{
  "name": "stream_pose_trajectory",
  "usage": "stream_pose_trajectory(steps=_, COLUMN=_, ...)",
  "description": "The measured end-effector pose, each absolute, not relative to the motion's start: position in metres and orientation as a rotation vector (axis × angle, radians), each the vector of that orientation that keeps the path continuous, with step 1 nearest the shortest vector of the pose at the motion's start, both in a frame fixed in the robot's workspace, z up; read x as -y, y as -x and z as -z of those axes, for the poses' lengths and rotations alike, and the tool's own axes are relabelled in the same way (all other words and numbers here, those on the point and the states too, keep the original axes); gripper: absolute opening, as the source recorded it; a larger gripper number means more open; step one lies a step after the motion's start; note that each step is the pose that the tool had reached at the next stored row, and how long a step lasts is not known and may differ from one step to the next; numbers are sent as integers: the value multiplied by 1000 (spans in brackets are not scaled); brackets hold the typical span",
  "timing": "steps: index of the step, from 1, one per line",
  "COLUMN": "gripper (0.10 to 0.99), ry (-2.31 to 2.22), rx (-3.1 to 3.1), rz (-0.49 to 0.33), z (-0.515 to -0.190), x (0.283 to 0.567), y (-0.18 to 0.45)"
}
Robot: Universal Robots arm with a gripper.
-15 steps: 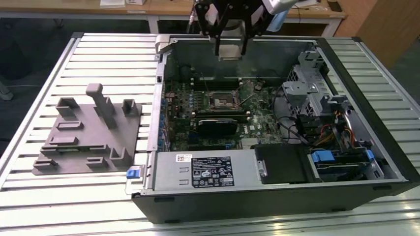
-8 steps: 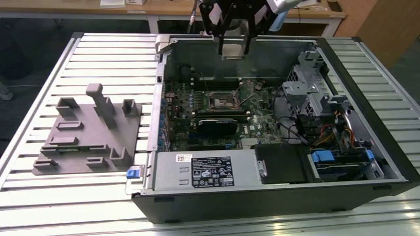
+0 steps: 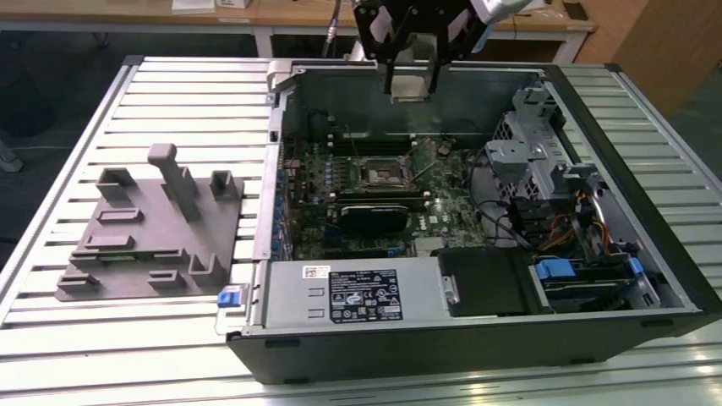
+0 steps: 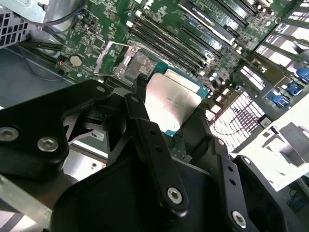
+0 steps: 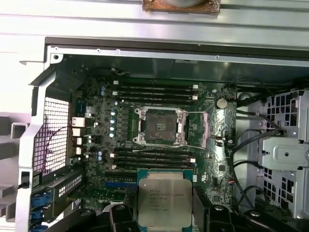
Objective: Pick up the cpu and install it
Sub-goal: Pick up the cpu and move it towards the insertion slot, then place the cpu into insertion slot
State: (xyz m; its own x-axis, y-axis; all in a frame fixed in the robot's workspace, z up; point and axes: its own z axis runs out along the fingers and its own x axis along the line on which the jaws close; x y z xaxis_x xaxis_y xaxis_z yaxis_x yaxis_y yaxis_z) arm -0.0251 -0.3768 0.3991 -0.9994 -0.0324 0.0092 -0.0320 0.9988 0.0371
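The cpu (image 5: pixel 164 203) (silvery top up) is clamped between the fingers (image 4: pixel 145 125) of the gripper (image 3: pixel 412 83), high above the motherboard (image 5: pixel 215 154) and its open socket (image 5: pixel 161 126).

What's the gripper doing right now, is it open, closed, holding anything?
The gripper is closed, holding the cpu.
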Motion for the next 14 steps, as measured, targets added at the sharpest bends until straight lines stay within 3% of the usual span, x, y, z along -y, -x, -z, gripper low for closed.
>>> stream_pose_trajectory(steps=14, gripper=541, ry=-17, rx=3132, rz=57, z=-399, x=377, y=20)
